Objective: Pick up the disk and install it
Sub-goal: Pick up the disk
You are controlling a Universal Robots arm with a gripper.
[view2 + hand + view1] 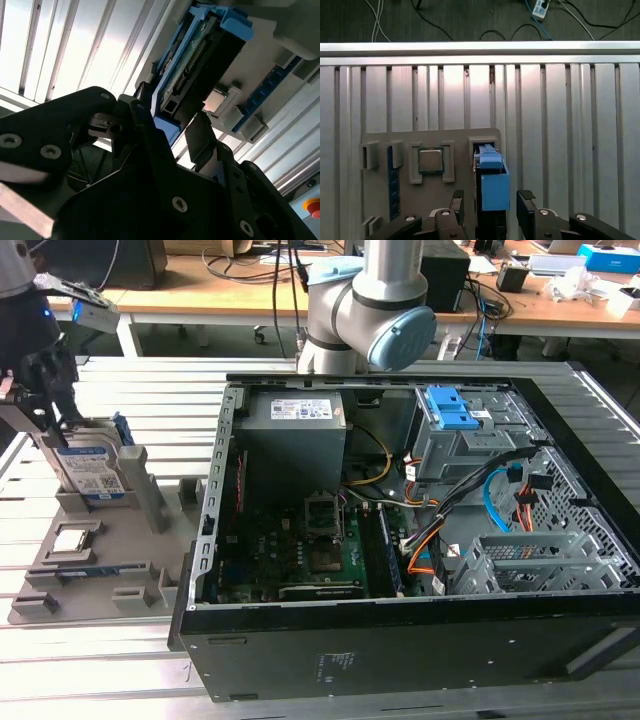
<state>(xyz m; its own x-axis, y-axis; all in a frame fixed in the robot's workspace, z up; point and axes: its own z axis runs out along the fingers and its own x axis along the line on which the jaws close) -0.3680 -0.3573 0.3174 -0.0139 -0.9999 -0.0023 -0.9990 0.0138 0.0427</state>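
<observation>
Between the spread fingers [526,199] stands the disk [494,181], upright, not yet gripped.

On the desk [100,680], the holder tray [95,585] lies to the exterior view's left of the computer case [400,645]. The disk [90,468] stands upright in the tray (a chip [72,538] lies just beside it), between the spread fingers of the claw [490,202].

Blue-railed silver disk [88,472], black hand [491,200], grey tray [95,590]

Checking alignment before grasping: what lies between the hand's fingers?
The disk, upright in the grey holder, sits between the open hand's fingers, seen in the first wrist view.
</observation>
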